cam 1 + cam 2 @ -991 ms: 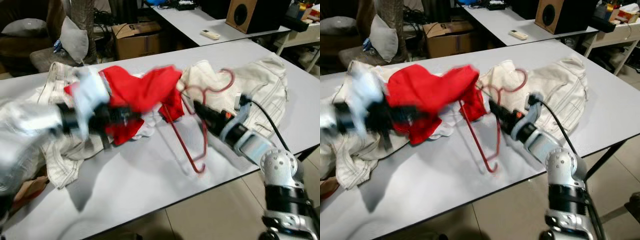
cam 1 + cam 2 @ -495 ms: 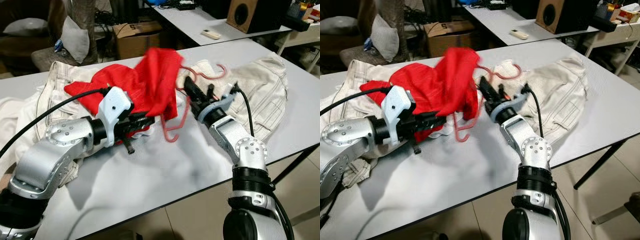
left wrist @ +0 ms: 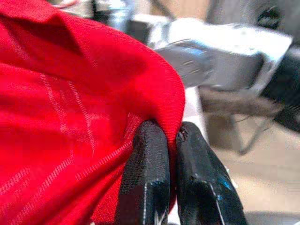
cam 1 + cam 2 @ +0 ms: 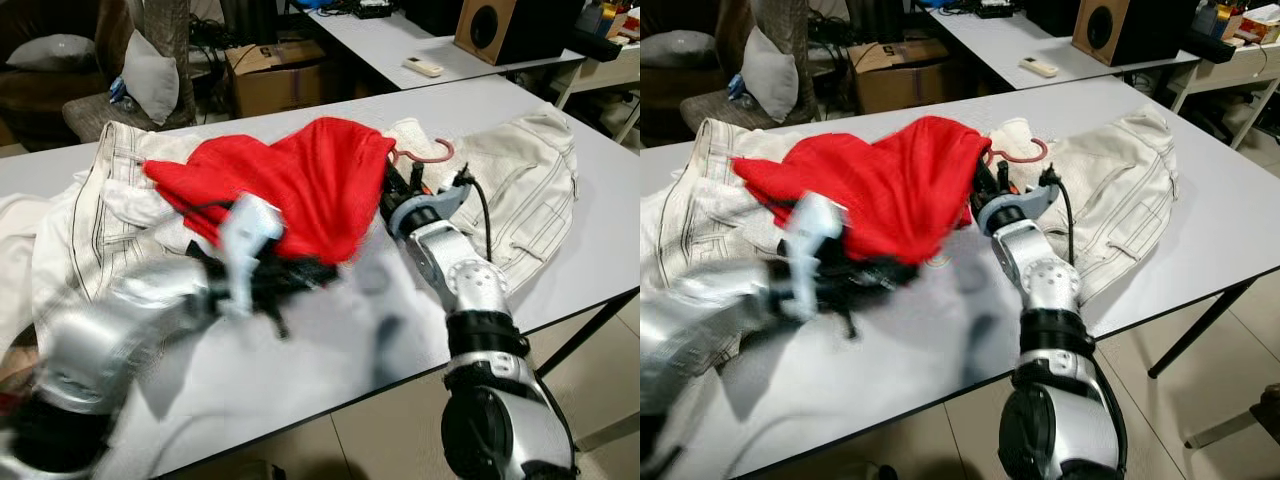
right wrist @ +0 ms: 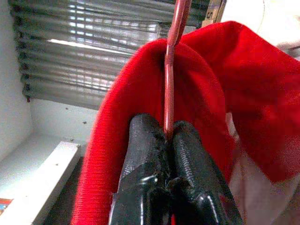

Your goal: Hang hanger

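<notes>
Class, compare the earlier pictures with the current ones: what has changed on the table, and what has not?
The thin red wire hanger, once exposed, now sits inside the red knit garment, hook protruding. Right end effector still clamps the wire; left end effector keeps pinching the cloth. The cream denim jacket stayed put.

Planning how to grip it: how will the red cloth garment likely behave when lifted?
Probably floppy: the red cloth garment sags in folds between the left gripper and the thin red wire hanger held by the right gripper. Likely light, since a pinched edge holds it up.
</notes>
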